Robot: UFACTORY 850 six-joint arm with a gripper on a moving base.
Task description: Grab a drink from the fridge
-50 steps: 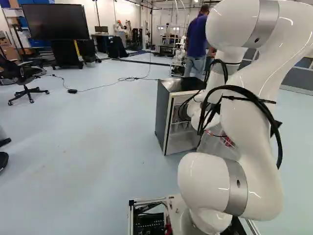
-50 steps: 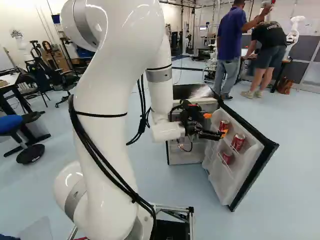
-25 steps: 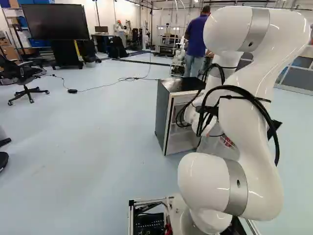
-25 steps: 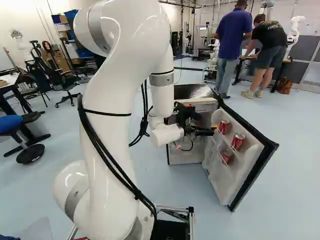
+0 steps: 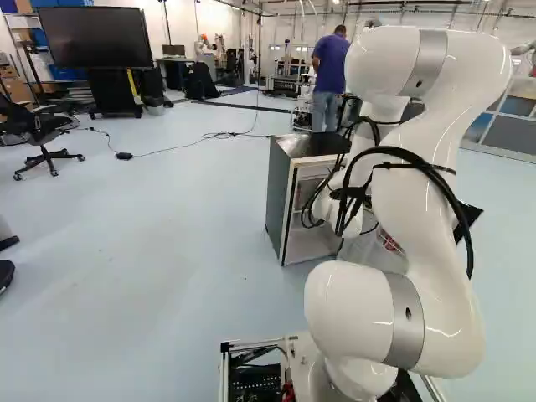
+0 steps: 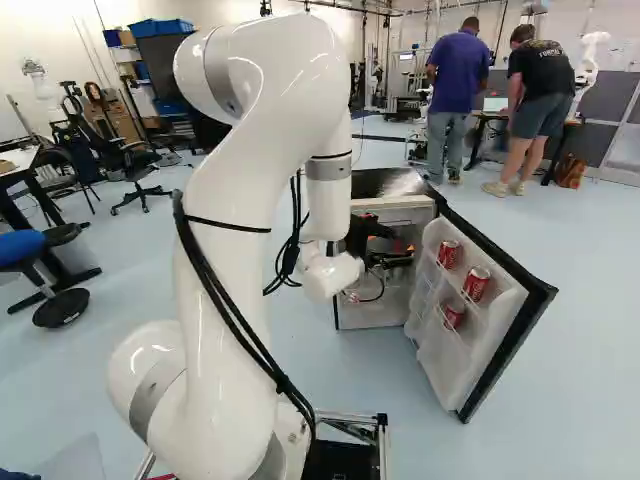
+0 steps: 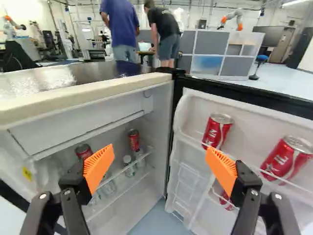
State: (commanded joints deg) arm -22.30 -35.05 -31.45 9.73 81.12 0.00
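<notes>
Several red cans [image 7: 217, 132] ahead of the open hand [image 6: 404, 248]

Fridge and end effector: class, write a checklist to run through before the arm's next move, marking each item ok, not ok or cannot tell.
1. Fridge door open: ok.
2. End effector open and empty: ok.
3. Red cans visible on the door: ok.
4. A can touched by both fingers, ready to close on: not ok.
5. Enough clearance below the fridge's top front edge: cannot tell.
6. Which can is wanted: cannot tell.
</notes>
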